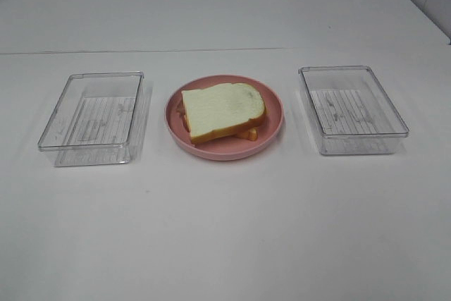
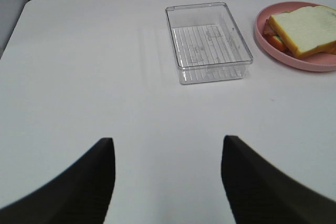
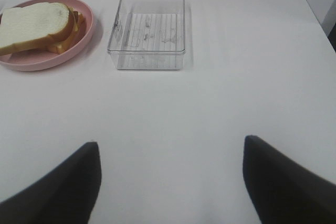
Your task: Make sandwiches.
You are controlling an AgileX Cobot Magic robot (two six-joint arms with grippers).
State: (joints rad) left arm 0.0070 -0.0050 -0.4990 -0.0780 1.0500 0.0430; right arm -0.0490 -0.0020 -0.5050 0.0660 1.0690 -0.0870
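A stacked sandwich (image 1: 223, 111) lies on the round pink plate (image 1: 275, 123) at the table's middle. A white bread slice with orange-brown crust is on top, with orange-yellow filling showing at its edges. It also shows in the left wrist view (image 2: 304, 29) and the right wrist view (image 3: 37, 24). Neither arm shows in the exterior high view. My left gripper (image 2: 167, 174) is open and empty over bare table, well short of the left tray. My right gripper (image 3: 170, 177) is open and empty, well short of the right tray.
An empty clear plastic tray (image 1: 93, 115) stands left of the plate, also in the left wrist view (image 2: 207, 41). A second empty clear tray (image 1: 351, 107) stands right of the plate, also in the right wrist view (image 3: 149, 29). A seam runs across the white table behind them.
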